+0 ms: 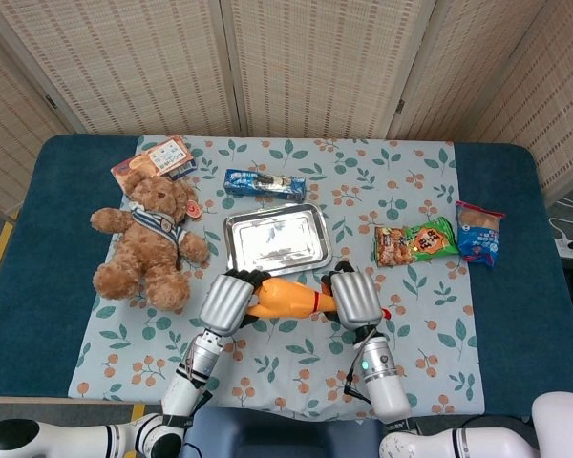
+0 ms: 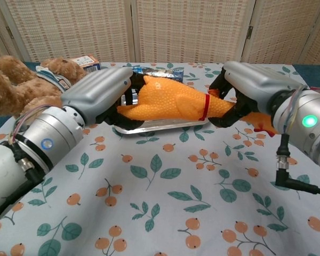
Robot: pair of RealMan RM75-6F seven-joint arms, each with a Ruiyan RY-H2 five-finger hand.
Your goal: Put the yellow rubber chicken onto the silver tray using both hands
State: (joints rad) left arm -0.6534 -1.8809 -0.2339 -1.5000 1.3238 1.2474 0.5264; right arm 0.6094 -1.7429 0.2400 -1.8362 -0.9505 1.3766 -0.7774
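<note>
Head view: yellow rubber chicken [image 1: 286, 300] is held lengthwise between left hand [image 1: 225, 301] and right hand [image 1: 355, 298], just on the near side of the silver tray [image 1: 275, 239], not over it. Laid out around the tray on the leaf-print cloth are a teddy bear [image 1: 151, 240], a blue packet [image 1: 264, 183], a green snack bag [image 1: 416, 242] and a blue snack bag [image 1: 478, 232].

Chest view: chicken [image 2: 170, 100] is seen lifted clear of the cloth. Left hand [image 2: 101, 96] is wrapped round the fat end, right hand [image 2: 245, 90] round the neck past the red band. Only the tray's near rim [image 2: 165, 126] shows beneath the chicken. The snack bags are mostly hidden.
</note>
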